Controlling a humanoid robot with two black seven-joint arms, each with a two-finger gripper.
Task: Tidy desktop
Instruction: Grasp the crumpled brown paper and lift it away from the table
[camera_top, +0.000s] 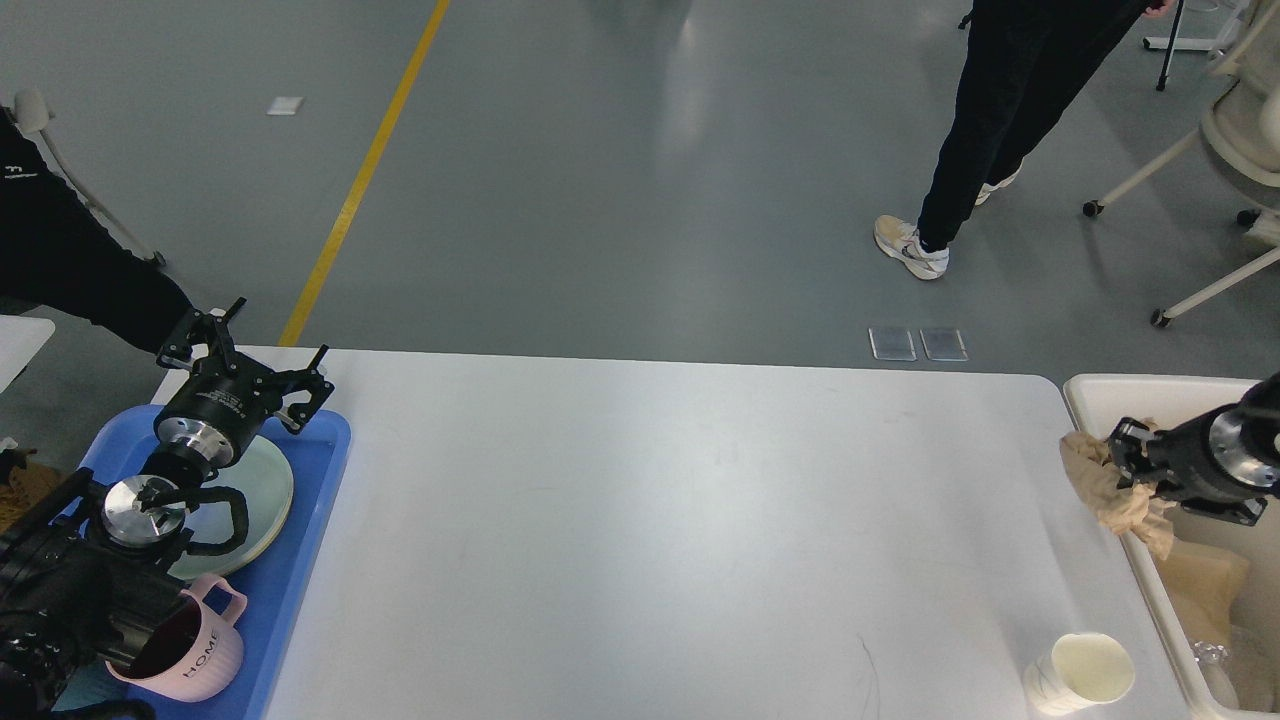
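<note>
Desktop (650, 530): smooth matte white, right end effector (1125, 462) gripping crumpled paper (1105, 485).

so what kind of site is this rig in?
Likely an indoor lab or workshop test floor: grey coated floor with a yellow floor line, a person walking past, and a white desktop staged with a blue tray.
</note>
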